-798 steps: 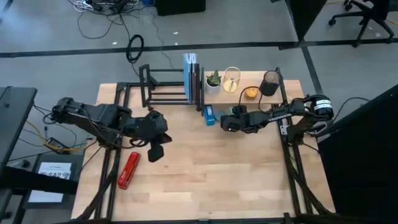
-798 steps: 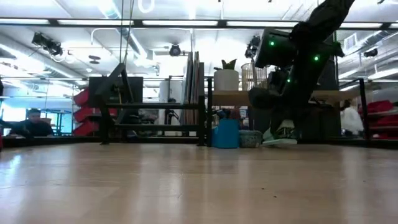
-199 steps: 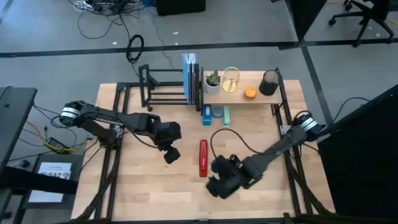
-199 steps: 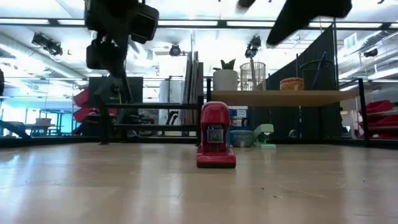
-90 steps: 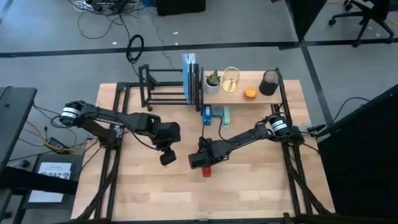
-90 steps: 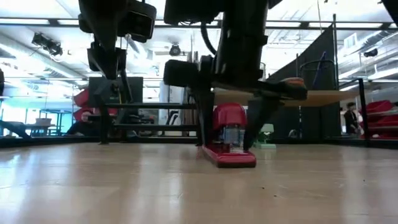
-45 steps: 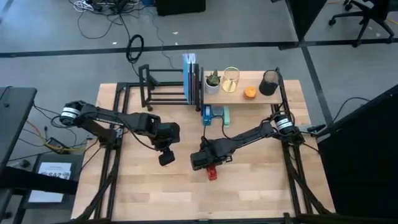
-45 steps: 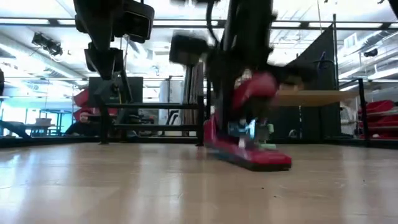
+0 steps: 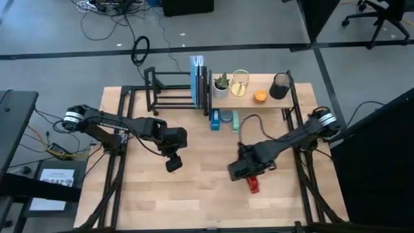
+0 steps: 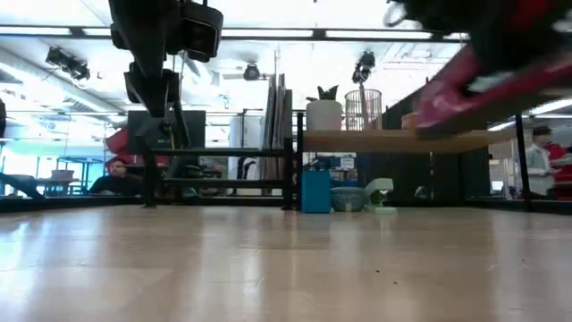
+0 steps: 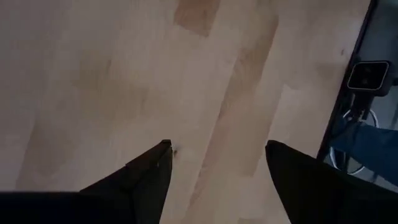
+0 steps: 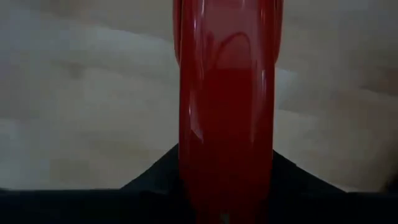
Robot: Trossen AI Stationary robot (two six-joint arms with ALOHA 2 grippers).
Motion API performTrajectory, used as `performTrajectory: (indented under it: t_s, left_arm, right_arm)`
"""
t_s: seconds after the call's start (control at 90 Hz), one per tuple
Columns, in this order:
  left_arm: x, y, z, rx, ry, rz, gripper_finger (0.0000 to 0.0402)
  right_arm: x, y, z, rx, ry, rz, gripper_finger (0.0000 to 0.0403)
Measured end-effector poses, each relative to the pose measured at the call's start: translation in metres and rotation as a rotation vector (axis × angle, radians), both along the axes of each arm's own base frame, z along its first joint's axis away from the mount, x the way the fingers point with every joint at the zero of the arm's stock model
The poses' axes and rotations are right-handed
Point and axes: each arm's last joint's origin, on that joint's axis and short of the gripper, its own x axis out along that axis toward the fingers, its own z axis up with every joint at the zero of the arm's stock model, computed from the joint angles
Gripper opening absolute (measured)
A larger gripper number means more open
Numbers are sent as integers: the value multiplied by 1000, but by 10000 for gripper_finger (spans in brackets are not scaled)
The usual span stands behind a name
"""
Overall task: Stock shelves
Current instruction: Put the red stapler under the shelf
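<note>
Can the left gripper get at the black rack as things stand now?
Probably yes. The left gripper hangs open and empty over bare table, and nothing lies between it and the black rack. The right gripper, holding the red stapler, is off to the side.

Robotics lab, floor cables [image 9: 107, 8], office chair [image 9: 380, 18]

Looking straight down from overhead: whole table [image 9: 194, 194], both arms, floor around it. Looking level from tabletop height, close to the wood, toward the black rack [image 10: 219, 165] and plank shelf [image 10: 384, 139], room behind. Riding on the left wrist, aimed down at bare wood just ahead of spread fingers [image 11: 143, 177]. Riding on the right wrist, very near a red stapler [image 12: 227, 112] filling the frame between the fingers. Shared overhead and level: rack, shelf, stapler.
</note>
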Motion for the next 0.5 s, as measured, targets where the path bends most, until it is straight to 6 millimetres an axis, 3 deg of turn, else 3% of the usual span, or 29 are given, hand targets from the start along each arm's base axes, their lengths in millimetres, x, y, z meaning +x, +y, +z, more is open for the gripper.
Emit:
performTrajectory:
  t_s: [0.111, 0.233, 0.5]
  left_arm:
    - [0, 0, 0, 0, 1, 2, 238]
    - [0, 0, 0, 0, 4, 18, 238]
    - [1, 1, 0, -9, 14, 85, 238]
  right_arm:
    - [-37, -11, -12, 18, -29, -52, 102]
    - [-61, -43, -36, -2, -53, -125, 102]
    - [-57, -117, -87, -34, -182, -219, 102]
